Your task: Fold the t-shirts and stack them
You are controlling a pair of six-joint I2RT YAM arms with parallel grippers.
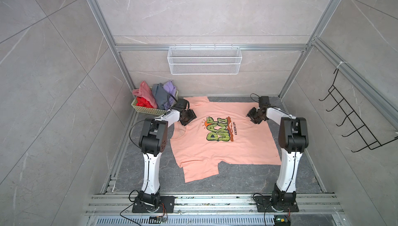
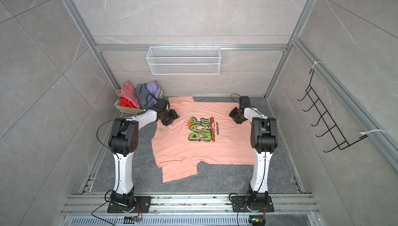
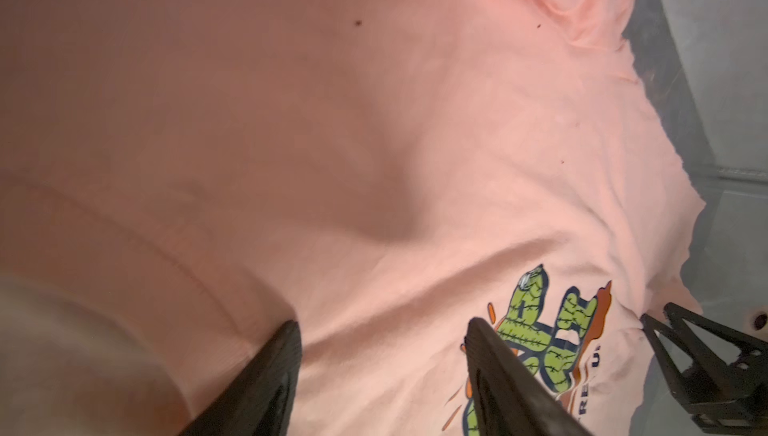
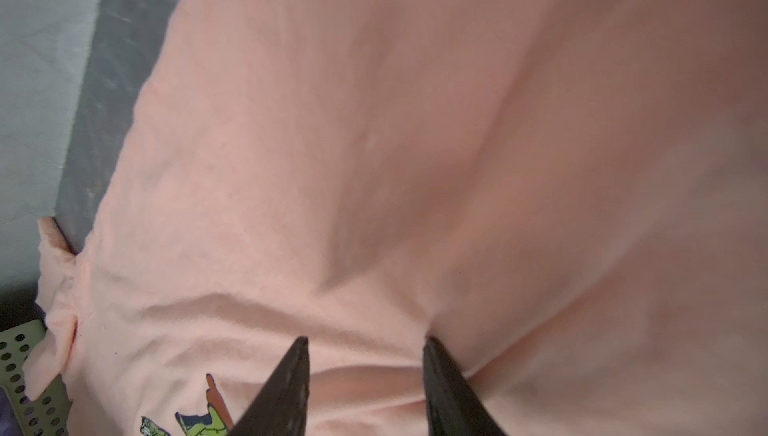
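Observation:
A peach-orange t-shirt (image 1: pixel 206 151) (image 2: pixel 189 151) lies spread face up on the dark table, its green-yellow graphic (image 1: pixel 217 132) in the middle. My left gripper (image 1: pixel 189 117) (image 2: pixel 171 117) is down on the shirt's shoulder beside the collar. Its jaws are open in the left wrist view, gripper (image 3: pixel 382 330), with flat cloth between the tips. My right gripper (image 1: pixel 254 116) (image 2: pixel 236 116) is down on the far part of the shirt near the hem. It is open too, gripper (image 4: pixel 365 344), and a low ridge of cloth rises between its fingertips (image 4: pixel 301 346).
A pale lattice basket (image 1: pixel 143 109) (image 2: pixel 126 109) at the back left holds crumpled pink (image 1: pixel 144 92), red, grey and lavender (image 1: pixel 170 88) t-shirts. A white wire basket (image 1: pixel 204 61) hangs on the back wall. A black hook rack (image 1: pixel 355 125) is on the right wall.

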